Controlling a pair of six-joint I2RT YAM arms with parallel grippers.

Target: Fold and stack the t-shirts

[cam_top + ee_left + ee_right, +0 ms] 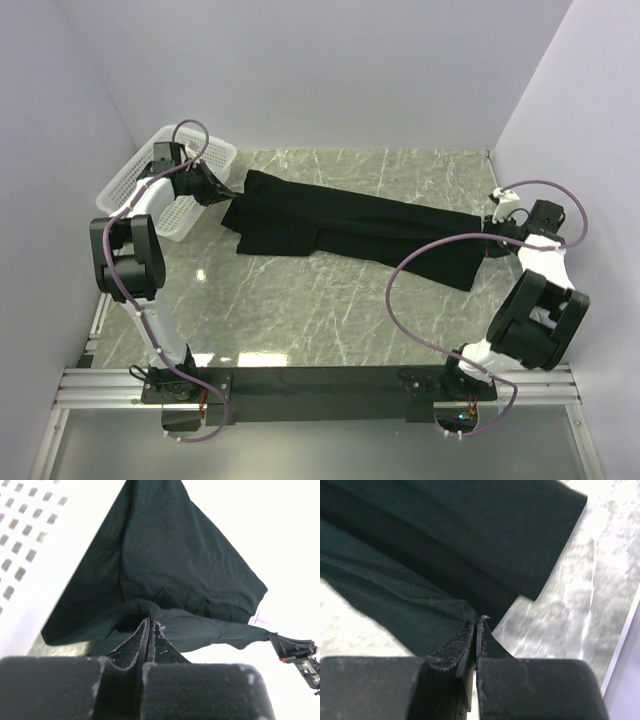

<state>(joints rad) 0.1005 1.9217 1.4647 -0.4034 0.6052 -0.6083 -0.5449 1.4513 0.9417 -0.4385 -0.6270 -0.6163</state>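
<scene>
Black t-shirt [350, 228]: a single shirt, drawn out into a long, loosely doubled band over the marble tabletop [300, 320]. It runs from just beside the white mesh basket [135, 185] to the side farthest from the basket.

The end nearest the basket spreads wider, with one flap dropping toward the near edge. The end far from the basket shows a straight, layered edge over the marble.

Left jaws: clamped tight on a pinch of cloth at the end beside the basket, with fabric puckering into the tips.

Right jaws: pinched on a thin fold at the end well apart from the basket, tips nearly meeting.

The basket sits in the far corner against the wall. The shirt lies outside it.
</scene>
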